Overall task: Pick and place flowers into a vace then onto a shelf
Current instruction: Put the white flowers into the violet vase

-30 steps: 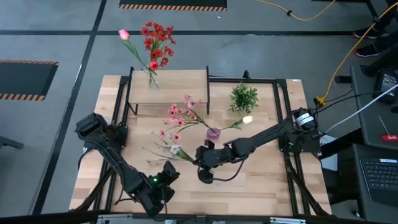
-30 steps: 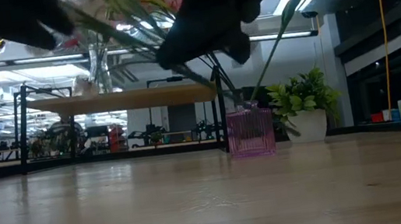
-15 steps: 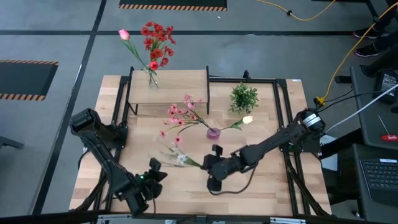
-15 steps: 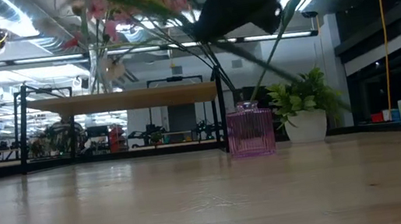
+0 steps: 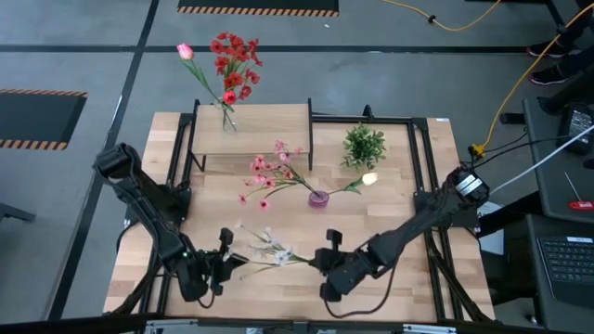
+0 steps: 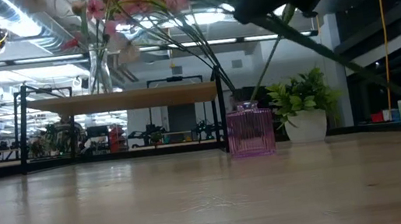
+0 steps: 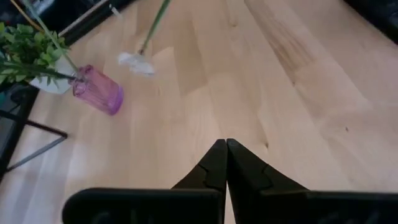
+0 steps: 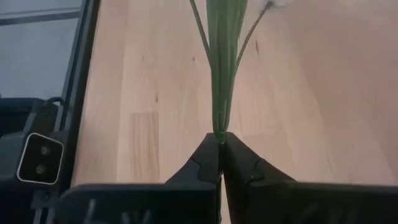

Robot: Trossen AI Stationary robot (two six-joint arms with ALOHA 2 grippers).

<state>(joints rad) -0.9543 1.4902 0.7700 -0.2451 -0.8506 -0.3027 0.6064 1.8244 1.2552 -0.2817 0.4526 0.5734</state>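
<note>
Right wrist view alone shows right gripper (image 8: 221, 144) pinching sprig stem (image 8: 222, 62).

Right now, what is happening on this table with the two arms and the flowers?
The right claw is shut on the green stem of a pale sprig, holding it above the front of the table. The left claw, shut and empty, waits nearby. The purple vase already holds flowers, and another bunch stands on the shelf.
</note>
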